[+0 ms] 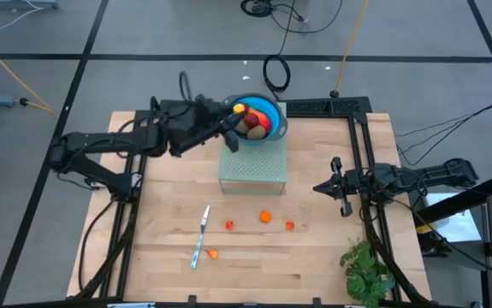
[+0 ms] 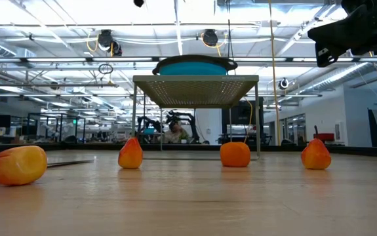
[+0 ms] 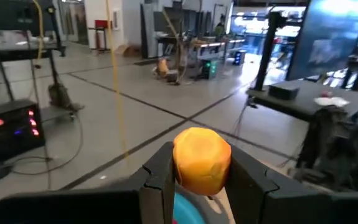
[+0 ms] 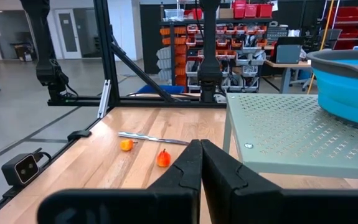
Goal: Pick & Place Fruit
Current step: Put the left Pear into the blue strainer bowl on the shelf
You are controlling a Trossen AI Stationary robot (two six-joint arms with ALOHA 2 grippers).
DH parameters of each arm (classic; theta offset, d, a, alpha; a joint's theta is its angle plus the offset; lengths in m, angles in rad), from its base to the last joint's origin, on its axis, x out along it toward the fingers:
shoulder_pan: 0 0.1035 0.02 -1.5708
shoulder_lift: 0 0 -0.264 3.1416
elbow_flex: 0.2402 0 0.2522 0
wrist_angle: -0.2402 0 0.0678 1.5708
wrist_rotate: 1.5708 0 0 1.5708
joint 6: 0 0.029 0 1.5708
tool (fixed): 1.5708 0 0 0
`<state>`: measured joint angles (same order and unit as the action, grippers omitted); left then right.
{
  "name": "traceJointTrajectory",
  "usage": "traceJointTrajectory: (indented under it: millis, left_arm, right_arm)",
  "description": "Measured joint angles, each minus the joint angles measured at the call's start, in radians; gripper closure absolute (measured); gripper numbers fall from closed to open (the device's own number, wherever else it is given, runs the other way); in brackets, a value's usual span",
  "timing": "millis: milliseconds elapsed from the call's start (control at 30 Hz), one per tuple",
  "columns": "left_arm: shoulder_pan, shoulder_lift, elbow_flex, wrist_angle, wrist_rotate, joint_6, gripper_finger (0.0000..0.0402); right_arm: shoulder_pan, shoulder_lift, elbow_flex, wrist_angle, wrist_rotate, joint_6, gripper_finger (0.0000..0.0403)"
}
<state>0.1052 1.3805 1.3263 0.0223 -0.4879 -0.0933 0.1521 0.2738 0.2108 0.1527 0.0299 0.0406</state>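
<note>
My left gripper (image 1: 238, 112) reaches from the table's left over the rim of the blue bowl (image 1: 271, 111) and is shut on a small orange fruit piece (image 3: 202, 158). The bowl stands on a grey perforated stand (image 1: 252, 167) and holds red, olive-brown and yellow-orange fruit (image 1: 256, 125). Several small orange pieces (image 1: 265, 216) lie on the wooden table in front of the stand. My right gripper (image 1: 337, 186) waits shut at the table's right side. My left gripper pinches the orange piece between its two fingers (image 3: 161, 177), one on each of its opposite sides (image 3: 180, 163). The fingers lie about level, coming from the table's left. The piece is lifted clear, above the bowl's blue rim (image 3: 185, 211).
A slim silver knife (image 1: 200, 238) lies near the front left of the loose pieces. A green leafy plant (image 1: 367, 269) stands at the front right corner. Black frame rails (image 1: 361, 145) run along both table sides.
</note>
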Motion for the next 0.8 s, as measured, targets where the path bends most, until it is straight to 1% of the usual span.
traceJointTrajectory:
  millis: [167,367,467,600,800]
  left_arm:
    - [0.042,0.100,0.123,-0.058,0.001,0.067,0.0298]
    - [0.091,0.216,0.224,-0.090,0.000,0.092,0.0298]
    - [0.112,0.263,0.255,-0.103,0.002,0.091,0.0298]
    - [0.143,0.320,0.283,-0.100,0.059,0.082,0.0298]
    - [0.190,0.377,0.285,-0.115,0.134,0.034,0.0298]
  right_arm:
    - [0.000,0.000,0.000,0.000,0.002,0.000,0.0403]
    - [0.000,0.000,0.000,-0.001,0.000,0.000,0.0403]
    - [0.000,0.000,0.000,-0.001,0.000,0.000,0.0403]
    - [0.000,0.000,0.000,-0.001,0.000,0.000,0.0403]
    - [0.000,0.000,0.000,-0.001,0.000,0.000,0.0403]
